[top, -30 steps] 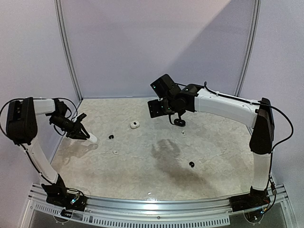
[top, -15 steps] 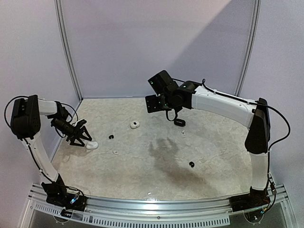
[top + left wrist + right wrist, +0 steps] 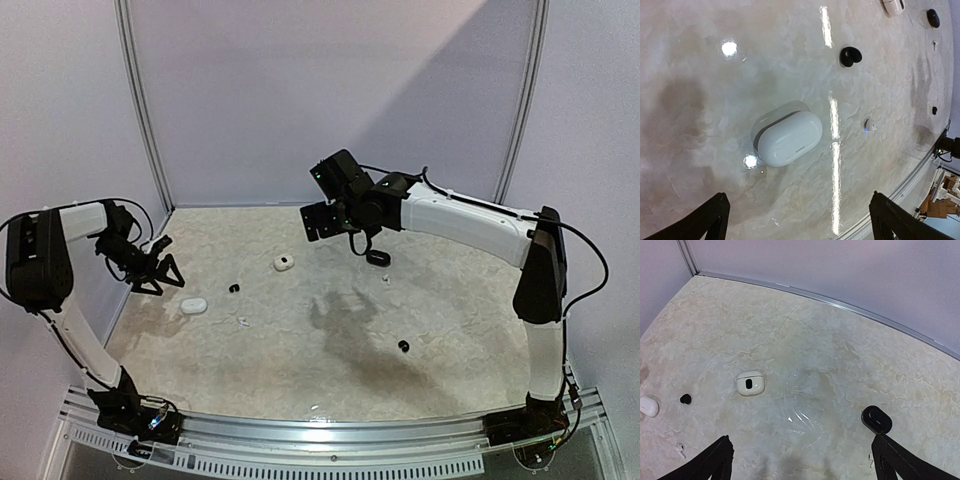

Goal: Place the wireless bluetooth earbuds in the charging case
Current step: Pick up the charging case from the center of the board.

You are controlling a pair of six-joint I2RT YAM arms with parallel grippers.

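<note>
Black left fingers (image 3: 705,222) gape empty over a white case (image 3: 789,138); right fingers (image 3: 712,465) gape empty too.

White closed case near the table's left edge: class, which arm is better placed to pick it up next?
Left, probably: the left gripper hangs open right beside the white case; the right gripper hovers far off, across the table.

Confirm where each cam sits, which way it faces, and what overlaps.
Top external: above, behind the bases, looking down on the marbled beige table; left arm and right arm show.
Left wrist: on the left arm, looks down at the closed white oval case; open jaws' tips at bottom corners.
Right wrist: on the right arm, looks down toward the lilac back wall; open jaws' tips likewise.
Shared: all three show that case.
</note>
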